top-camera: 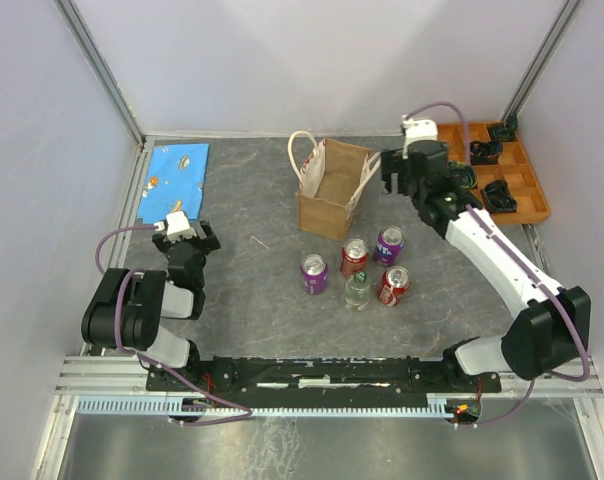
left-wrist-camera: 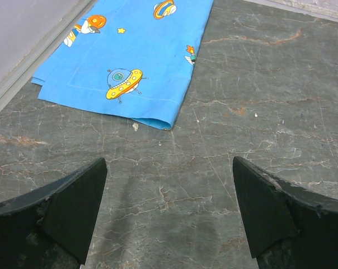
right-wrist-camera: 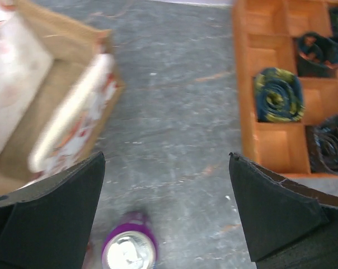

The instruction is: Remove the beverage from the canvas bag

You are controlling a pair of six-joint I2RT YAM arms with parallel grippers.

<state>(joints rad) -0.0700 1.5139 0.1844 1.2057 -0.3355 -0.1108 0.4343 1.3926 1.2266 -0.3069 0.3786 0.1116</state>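
The canvas bag (top-camera: 332,190) is a tan-brown tote with cream handles, standing open at the table's middle back. No drink shows inside it from above. Just in front of it stand two purple cans (top-camera: 314,273) (top-camera: 389,244), two red cans (top-camera: 354,257) (top-camera: 394,285) and a clear bottle (top-camera: 357,290). My right gripper (top-camera: 394,172) is open and empty, hovering just right of the bag. In the right wrist view the bag (right-wrist-camera: 40,112) is at the left, a purple can (right-wrist-camera: 128,249) is below my gripper (right-wrist-camera: 166,213). My left gripper (top-camera: 187,240) (left-wrist-camera: 169,213) is open and empty over bare table, far left.
An orange compartment tray (top-camera: 502,190) (right-wrist-camera: 244,112) with dark rolled items sits at the back right, close to my right arm. A blue space-print cloth (top-camera: 177,178) (left-wrist-camera: 130,56) lies at the back left, ahead of the left gripper. Frame posts and walls enclose the table.
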